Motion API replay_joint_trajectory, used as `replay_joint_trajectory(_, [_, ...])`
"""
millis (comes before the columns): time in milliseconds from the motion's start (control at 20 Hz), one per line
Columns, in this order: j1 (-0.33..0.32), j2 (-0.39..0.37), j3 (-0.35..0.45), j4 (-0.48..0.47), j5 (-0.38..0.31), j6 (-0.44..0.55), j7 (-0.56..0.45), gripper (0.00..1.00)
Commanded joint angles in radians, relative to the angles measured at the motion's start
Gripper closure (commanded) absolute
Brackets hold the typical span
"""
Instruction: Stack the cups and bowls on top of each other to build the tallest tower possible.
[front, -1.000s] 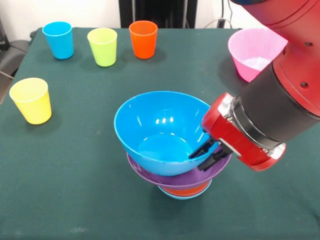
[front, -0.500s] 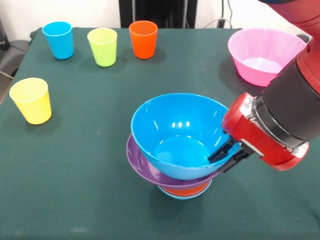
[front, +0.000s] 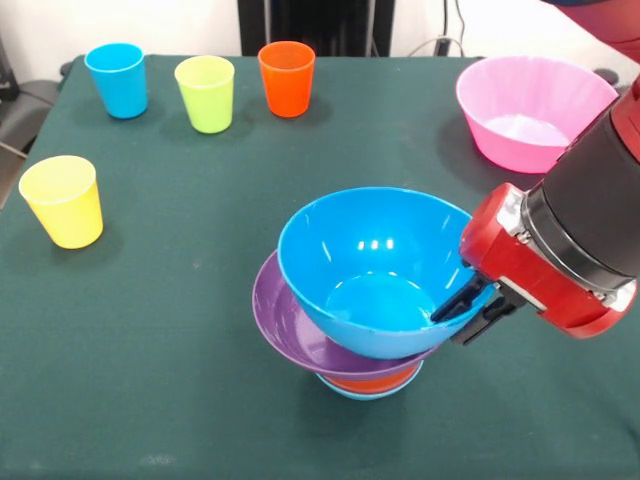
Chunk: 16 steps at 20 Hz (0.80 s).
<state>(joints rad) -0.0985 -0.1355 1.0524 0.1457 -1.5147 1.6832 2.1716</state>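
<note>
- The tower (front: 365, 340) stands at the near middle of the dark green worktop (front: 150, 380), four bowls nested, all glossy plastic.
- Lowest is a small light-blue bowl (front: 368, 391), only a thin sliver of its rim showing under the rest.
- In it sits an orange bowl (front: 372, 379), also mostly hidden, seen as a narrow orange band.
- Above that lies the wide purple bowl (front: 290, 325), shallow and flared, its rim showing mainly on the picture's left side.
- On top is the deep blue bowl (front: 375, 270), round and tall-walled, with bright highlights inside; it sits off-centre, shifted toward the picture's right and overhanging the purple one there.
- The gripper (front: 472, 305), black jaws on a red and black wrist, comes in from the picture's right; its jaws close on the blue bowl's right-hand rim, one finger inside the wall and one outside.
- Further back on the picture's left, a yellow cup (front: 62, 201) stands upright and alone, near the worktop's edge.
- At the far right sits the large pink bowl (front: 530, 110), upright and well apart from the tower, partly behind the arm.
- Along the far edge three tapered cups stand upright in a row, apart from each other: blue cup (front: 116, 80), lime green cup (front: 205, 93), orange cup (front: 286, 78), from the picture's left to right.
</note>
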Motion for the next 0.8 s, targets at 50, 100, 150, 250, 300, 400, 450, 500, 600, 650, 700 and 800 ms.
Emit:
replay_joint_trajectory(50, [-0.042, 0.002, 0.025, 0.097, -0.027, 0.102, -0.192, 1.0])
replay_joint_trajectory(100, [-0.045, 0.001, 0.022, 0.1, -0.024, 0.102, -0.194, 1.0])
replay_joint_trajectory(150, [-0.046, 0.0, 0.022, 0.103, -0.023, 0.104, -0.195, 1.0])
replay_joint_trajectory(250, [-0.05, -0.004, 0.016, 0.108, -0.019, 0.11, -0.198, 1.0])
replay_joint_trajectory(300, [-0.05, -0.006, 0.014, 0.11, -0.021, 0.113, -0.202, 1.0])
replay_joint_trajectory(400, [-0.052, -0.008, 0.01, 0.113, -0.024, 0.119, -0.209, 1.0])
replay_joint_trajectory(450, [-0.055, -0.012, 0.006, 0.116, -0.026, 0.122, -0.217, 1.0])
replay_joint_trajectory(500, [-0.055, -0.014, 0.004, 0.117, -0.029, 0.126, -0.219, 1.0])
replay_joint_trajectory(600, [-0.056, -0.017, 0.0, 0.118, -0.035, 0.134, -0.223, 1.0])
replay_joint_trajectory(650, [-0.057, -0.023, -0.019, 0.129, -0.025, 0.14, -0.215, 1.0])
replay_joint_trajectory(700, [-0.057, -0.024, -0.021, 0.13, -0.028, 0.144, -0.213, 1.0])
replay_joint_trajectory(800, [-0.055, -0.025, -0.025, 0.13, -0.034, 0.154, -0.209, 1.0])
